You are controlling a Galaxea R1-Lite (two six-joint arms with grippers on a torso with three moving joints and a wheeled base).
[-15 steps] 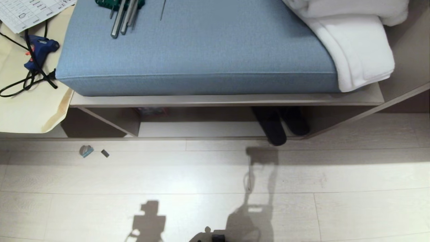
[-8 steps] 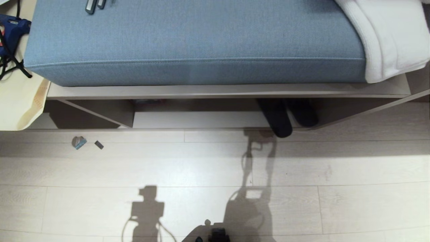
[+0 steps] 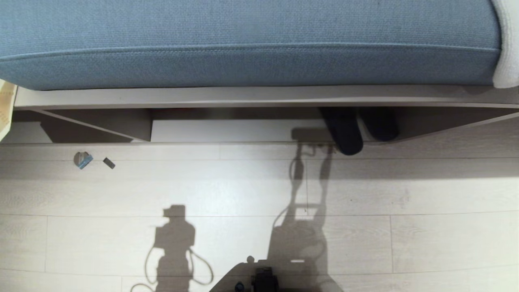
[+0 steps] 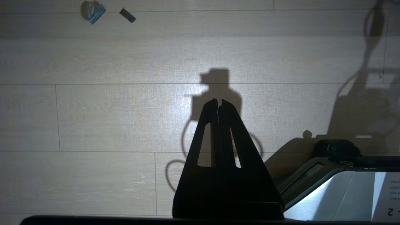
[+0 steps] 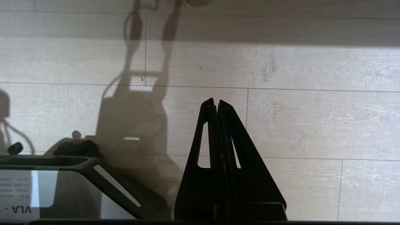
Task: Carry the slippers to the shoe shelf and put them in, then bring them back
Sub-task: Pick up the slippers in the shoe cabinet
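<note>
The two dark slippers (image 3: 357,127) lie side by side in the right part of the shoe shelf (image 3: 243,130), the low cubby under the bench; the left one's end sticks out over the front lip. Neither gripper shows in the head view. In its own wrist view my left gripper (image 4: 219,100) hangs shut and empty over bare floor. My right gripper (image 5: 216,100) is likewise shut and empty above the floor, well short of the shelf.
A blue cushion (image 3: 243,40) tops the bench, with a white towel (image 3: 507,52) at its right end. A small blue-grey scrap (image 3: 82,159) and a dark chip (image 3: 108,163) lie on the pale plank floor at left. My base (image 3: 263,280) shows at the bottom edge.
The whole head view has shifted: bench and shelf now sit higher and larger in frame, tools and glue gun have left it. The slippers have not moved in the shelf.
</note>
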